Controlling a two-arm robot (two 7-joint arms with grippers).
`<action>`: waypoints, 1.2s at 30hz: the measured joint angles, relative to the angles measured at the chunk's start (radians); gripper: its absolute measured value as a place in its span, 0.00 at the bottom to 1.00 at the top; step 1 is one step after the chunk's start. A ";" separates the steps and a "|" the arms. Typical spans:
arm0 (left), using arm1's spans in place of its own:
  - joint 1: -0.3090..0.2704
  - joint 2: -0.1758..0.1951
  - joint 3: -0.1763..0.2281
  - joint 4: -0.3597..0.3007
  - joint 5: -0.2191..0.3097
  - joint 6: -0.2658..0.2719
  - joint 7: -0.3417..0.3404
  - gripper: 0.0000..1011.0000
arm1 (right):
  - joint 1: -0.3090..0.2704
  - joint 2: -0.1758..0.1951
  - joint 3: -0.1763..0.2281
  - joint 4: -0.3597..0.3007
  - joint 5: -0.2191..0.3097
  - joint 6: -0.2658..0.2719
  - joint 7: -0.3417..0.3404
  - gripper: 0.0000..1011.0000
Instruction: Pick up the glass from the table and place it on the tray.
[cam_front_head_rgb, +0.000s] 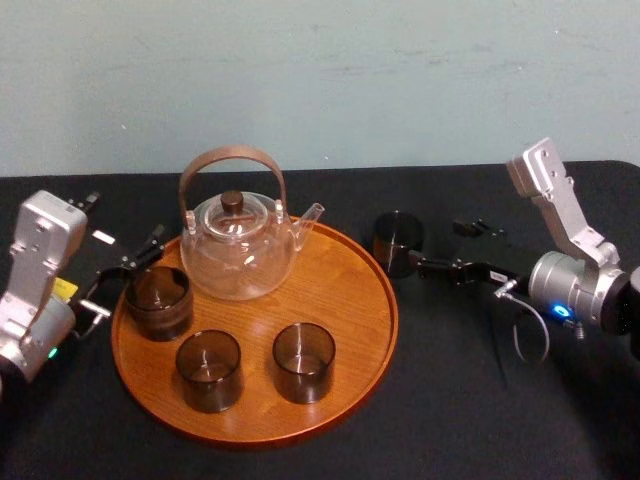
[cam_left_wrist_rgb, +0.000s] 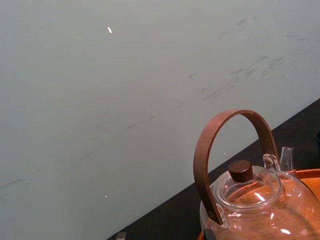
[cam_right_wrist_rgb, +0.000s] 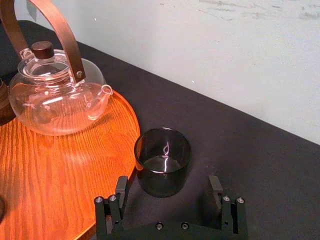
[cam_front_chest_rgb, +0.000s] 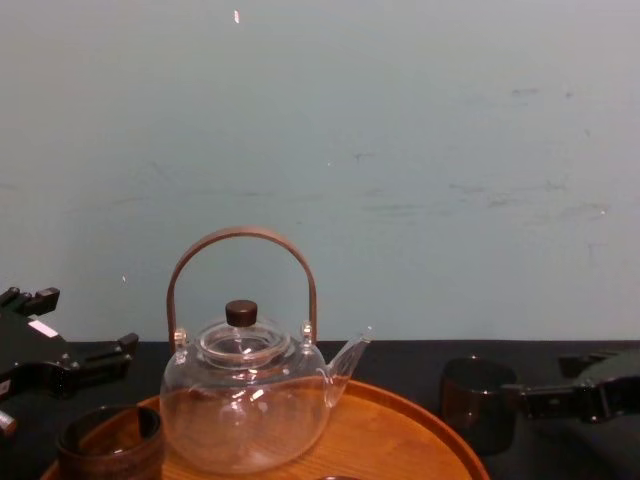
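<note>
The table (cam_front_head_rgb: 450, 400) is covered w/ black cloth, and its far edge meets a pale wall (cam_front_head_rgb: 320, 80). The round tray (cam_front_head_rgb: 350, 300) lies in the middle, w/ a low rim all around. On the tray stand a glass teapot (cam_front_head_rgb: 240, 250) at the back and three other glasses (cam_front_head_rgb: 208, 370): one at the left rim and two at the front. The right part of the tray is bare wood, open btw. the teapot's spout and the front-right glass. The cloth to the right of the tray and in front of it is also free.

The glass (cam_front_head_rgb: 398, 242) is on the table, upright, just beside the tray's right-back rim but outside it. A narrow strip of cloth shows btw. the glass and the rim in the right wrist view.

The right gripper (cam_front_head_rgb: 433, 244) is low over the cloth, on the right side of the glass, w/ its fingers spread wide. The glass stands just at the fingertips, approx. centred in the gap. If one finger touches the wall of the glass, I cannot tell.

The left gripper (cam_front_head_rgb: 130, 275) is at the tray's left rim, close to the glass there, w/ its fingers apart.
</note>
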 joint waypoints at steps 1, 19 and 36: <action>0.000 0.000 0.000 0.000 0.000 0.000 0.000 0.99 | 0.005 -0.003 -0.003 0.006 -0.005 0.000 0.002 0.99; 0.000 0.000 0.000 0.000 0.000 0.000 0.000 0.99 | 0.072 -0.053 -0.024 0.090 -0.046 -0.002 0.024 0.99; 0.000 0.000 0.000 0.000 0.000 0.000 0.000 0.99 | 0.126 -0.092 -0.036 0.168 -0.063 -0.007 0.046 0.99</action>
